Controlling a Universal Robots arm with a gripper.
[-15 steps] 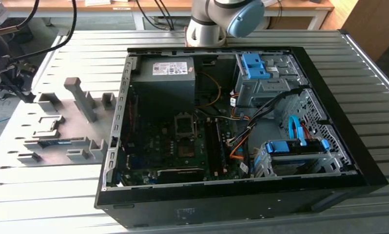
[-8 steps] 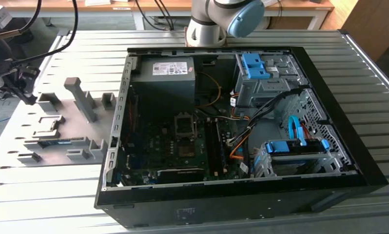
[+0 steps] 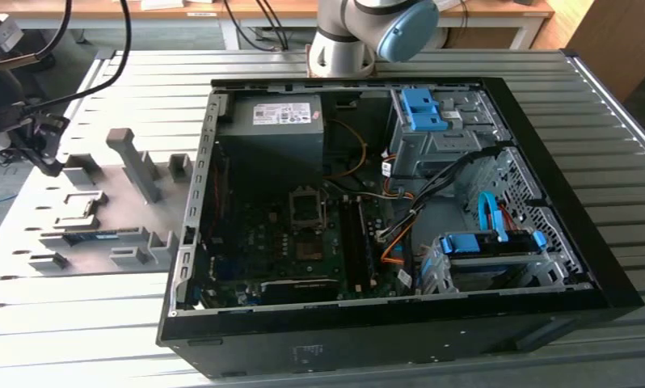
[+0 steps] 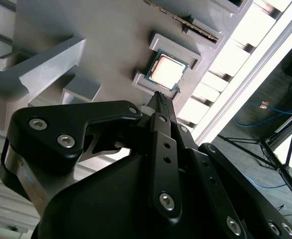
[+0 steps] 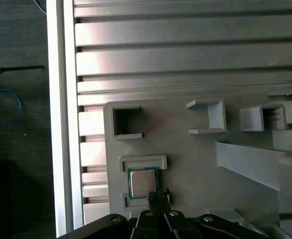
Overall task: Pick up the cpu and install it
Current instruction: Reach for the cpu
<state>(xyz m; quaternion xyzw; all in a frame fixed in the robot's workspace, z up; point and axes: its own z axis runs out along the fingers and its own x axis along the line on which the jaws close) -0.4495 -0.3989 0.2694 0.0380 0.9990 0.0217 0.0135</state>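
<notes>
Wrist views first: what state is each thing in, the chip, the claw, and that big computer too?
cpu: lying flat in its recess on the tray, not lifted.
gripper: shut and empty, held above and short of the cpu.
case: lying on its side, open, board exposed.

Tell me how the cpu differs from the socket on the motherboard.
The cpu lies in a grey fixture outside the case; the socket sits on the motherboard inside it. The cpu has a pale metal top with a green rim; the socket looks dark. Both are rectangular in outline.
</notes>
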